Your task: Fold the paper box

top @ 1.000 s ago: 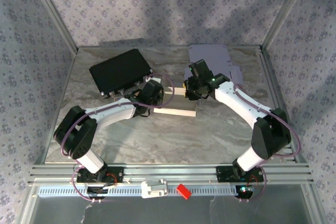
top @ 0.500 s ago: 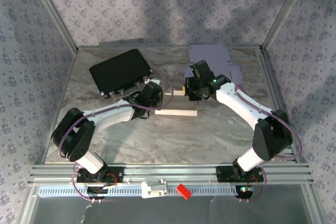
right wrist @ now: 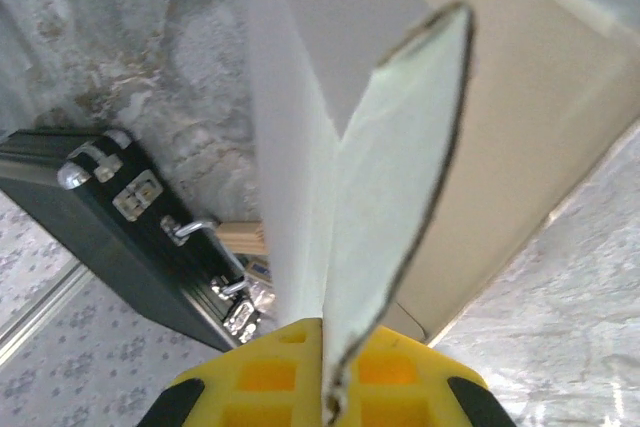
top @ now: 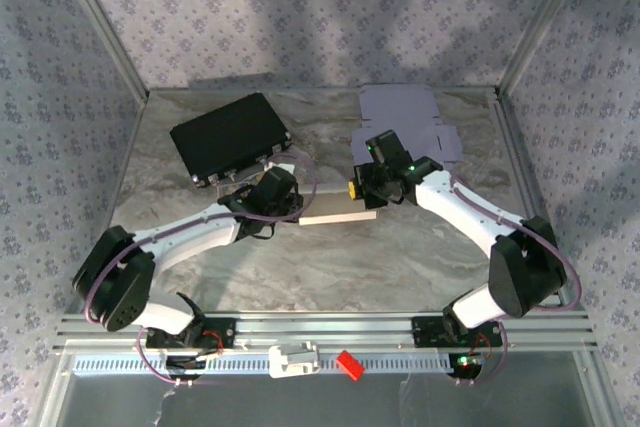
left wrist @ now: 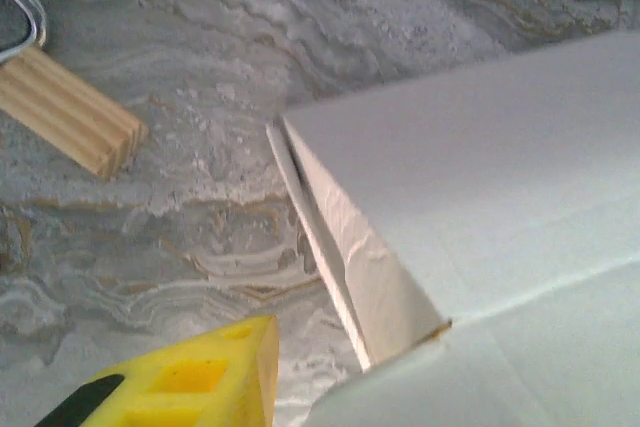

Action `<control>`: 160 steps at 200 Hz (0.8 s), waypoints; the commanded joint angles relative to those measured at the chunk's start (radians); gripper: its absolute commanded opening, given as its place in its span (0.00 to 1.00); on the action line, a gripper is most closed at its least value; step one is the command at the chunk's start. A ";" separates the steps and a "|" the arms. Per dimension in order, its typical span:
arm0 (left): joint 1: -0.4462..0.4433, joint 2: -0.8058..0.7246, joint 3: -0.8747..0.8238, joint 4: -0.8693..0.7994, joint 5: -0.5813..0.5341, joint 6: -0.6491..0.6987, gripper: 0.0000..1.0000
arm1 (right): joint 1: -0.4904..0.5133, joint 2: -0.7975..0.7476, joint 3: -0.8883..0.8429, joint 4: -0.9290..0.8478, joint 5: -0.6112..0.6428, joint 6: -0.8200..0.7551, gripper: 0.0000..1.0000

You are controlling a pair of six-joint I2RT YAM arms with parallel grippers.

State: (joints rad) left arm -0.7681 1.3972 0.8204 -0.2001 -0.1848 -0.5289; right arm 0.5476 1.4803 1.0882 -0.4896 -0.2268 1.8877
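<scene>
Right gripper is clamped tight on a flap edge of the paper box, with the card pinched between my yellow pads. Left gripper sits at the box's left end. Its wrist view gives one yellow finger just beside the box wall, apart from it. I can't tell just how wide that pair stands, but it is parted and grips nothing.

The box lies mid-table, long and pale, between my two wrists.

Surface: grey marble-pattern table, veined.
- Black case at far left, skewed, latches toward me, with a wooden block near them.
- Flat purple card sheet at the far edge, right of centre.

Room: grey-lilac floral wallpaper on three sides, with aluminium posts running up the corners. A slotted rail runs along the near edge, with a red part and a white part just below it.
</scene>
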 commanded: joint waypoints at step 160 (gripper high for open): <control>0.150 0.028 0.080 -0.113 0.441 -0.283 0.50 | -0.024 0.018 -0.188 0.057 -0.028 -0.208 0.00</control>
State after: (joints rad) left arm -0.6281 1.3468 0.8570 -0.3305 0.1577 -0.7547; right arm 0.5255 1.4857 0.9321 -0.4068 -0.2565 1.7107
